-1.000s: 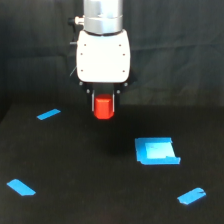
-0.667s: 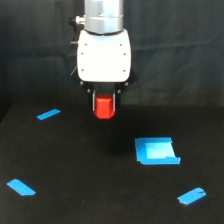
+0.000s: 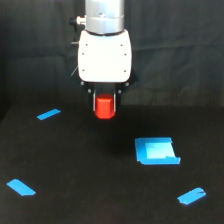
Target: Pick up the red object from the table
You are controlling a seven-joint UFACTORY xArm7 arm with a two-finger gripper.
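The red object (image 3: 105, 108) is a small red-orange block held between the two dark fingers of my gripper (image 3: 105, 106), which is shut on it. It hangs under the white gripper housing (image 3: 105, 56) at the upper middle of the exterior view. The block looks lifted off the black table (image 3: 75, 165), with dark surface showing below it. Its top is hidden between the fingers.
A blue square patch (image 3: 156, 150) lies on the table toward the exterior view's right. Blue tape strips sit at the left (image 3: 48, 114), lower left (image 3: 21, 187) and lower right (image 3: 191, 196).
The gripper and the red block stand a little further right than a second ago. The grip has not changed.
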